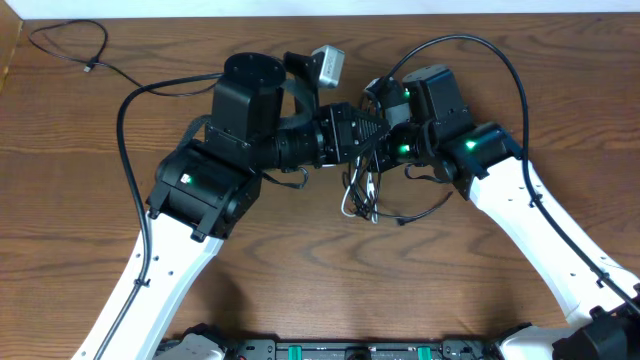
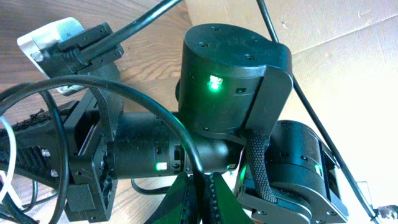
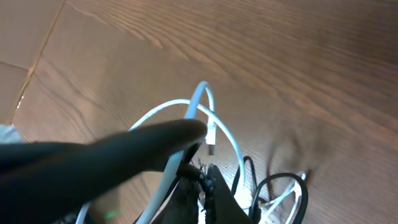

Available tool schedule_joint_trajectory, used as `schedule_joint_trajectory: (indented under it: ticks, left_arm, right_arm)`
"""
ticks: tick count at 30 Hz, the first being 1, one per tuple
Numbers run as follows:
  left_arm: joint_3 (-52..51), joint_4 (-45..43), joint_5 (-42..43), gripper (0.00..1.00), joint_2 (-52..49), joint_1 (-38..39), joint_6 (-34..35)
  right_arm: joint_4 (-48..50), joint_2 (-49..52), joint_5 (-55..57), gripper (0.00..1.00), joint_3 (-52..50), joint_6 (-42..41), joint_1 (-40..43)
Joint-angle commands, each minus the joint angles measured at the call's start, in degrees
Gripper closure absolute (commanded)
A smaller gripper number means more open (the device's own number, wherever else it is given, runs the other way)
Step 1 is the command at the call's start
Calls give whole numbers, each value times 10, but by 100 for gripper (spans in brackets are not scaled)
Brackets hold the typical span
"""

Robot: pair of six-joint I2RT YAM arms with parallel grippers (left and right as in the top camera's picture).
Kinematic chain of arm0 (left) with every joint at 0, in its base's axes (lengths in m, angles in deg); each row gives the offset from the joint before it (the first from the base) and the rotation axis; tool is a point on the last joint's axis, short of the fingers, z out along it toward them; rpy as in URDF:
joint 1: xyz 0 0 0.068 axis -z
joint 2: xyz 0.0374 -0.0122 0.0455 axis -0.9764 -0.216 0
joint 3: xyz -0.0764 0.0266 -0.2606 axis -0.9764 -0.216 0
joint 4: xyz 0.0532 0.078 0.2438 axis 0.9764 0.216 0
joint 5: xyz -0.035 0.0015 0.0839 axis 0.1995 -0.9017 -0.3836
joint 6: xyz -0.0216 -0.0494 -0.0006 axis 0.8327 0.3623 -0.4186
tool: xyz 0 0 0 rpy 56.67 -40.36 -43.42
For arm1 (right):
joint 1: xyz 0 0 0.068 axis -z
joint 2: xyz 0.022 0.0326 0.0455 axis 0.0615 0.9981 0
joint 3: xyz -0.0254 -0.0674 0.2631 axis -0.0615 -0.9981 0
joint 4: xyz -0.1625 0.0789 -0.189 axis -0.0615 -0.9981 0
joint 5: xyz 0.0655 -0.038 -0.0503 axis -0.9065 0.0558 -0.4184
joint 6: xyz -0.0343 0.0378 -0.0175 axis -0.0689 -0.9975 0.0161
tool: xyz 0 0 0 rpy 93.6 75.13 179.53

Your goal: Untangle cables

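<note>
A tangle of cables, thin black cords and a white one, hangs from the grippers over the wooden table just below where the two arms meet. My left gripper is shut on a black cable that runs up between its fingers. The right gripper faces it, its jaws closed on a black cord beside the white cable's loop. In the overhead view the left gripper and right gripper almost touch above the tangle. Another thin black cable lies apart at the back left, its plug free.
The left arm's thick black cable arcs over the table on the left, and the right arm's cable loops at the back right. A pale cardboard sheet borders the table. A blurred dark shape blocks part of the right wrist view.
</note>
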State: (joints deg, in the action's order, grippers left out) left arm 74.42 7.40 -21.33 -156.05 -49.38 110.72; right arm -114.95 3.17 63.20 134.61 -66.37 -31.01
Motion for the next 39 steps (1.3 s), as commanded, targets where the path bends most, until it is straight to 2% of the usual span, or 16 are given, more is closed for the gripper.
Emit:
schedule_joint_trajectory:
  ticks: [1, 4, 9, 12, 13, 14, 16, 17, 20, 21, 26, 30, 32, 35, 39]
  left_arm:
    - [2, 5, -1, 93, 13, -13, -21]
    - [2, 67, -82, 93, 13, -26, -25]
    - [2, 183, -287, 92, 9, -35, -44]
    - [2, 223, -363, 92, 3, -35, -44]
    - [2, 231, -378, 91, 1, -35, -45]
    - [2, 237, -387, 83, -1, -35, -45]
    - [2, 245, -396, 69, -7, -35, -45]
    - [2, 247, -396, 65, -11, -35, -45]
    - [2, 252, -395, 41, -21, -35, -44]
    - [2, 254, -392, 38, -26, -35, -45]
    - [2, 255, -356, 38, -35, -34, -47]
    - [2, 255, -327, 38, -36, -34, -85]
    - [2, 257, -315, 38, -36, -34, -94]
    - [2, 259, -314, 38, -36, -34, -94]
    - [2, 259, -314, 38, -36, -34, -96]
  right_arm:
    - [0, 2, 20, 99, -6, -41, -1]
    - [-3, -2, 50, 99, -6, -65, 5]
    - [-12, -36, 79, 99, -6, -65, 16]
    - [-16, -73, 113, 99, -5, -65, 18]
    - [-16, -87, 120, 99, -5, -65, 18]
    - [-16, -103, 122, 99, -5, -62, 18]
    - [-16, -135, 122, 99, -5, -61, 18]
    - [-16, -151, 122, 99, -5, -61, 18]
    - [-14, -195, 122, 99, -5, -61, 18]
    - [-13, -207, 122, 99, -5, -61, 18]
    - [-30, -227, 148, 99, -5, -61, 18]
    - [-100, -192, 289, 98, -5, -64, 18]
    - [-139, -165, 317, 98, -5, -66, 18]
    - [-175, -126, 287, 99, -5, -68, 18]
    - [-200, -108, 126, 98, 3, -67, 18]
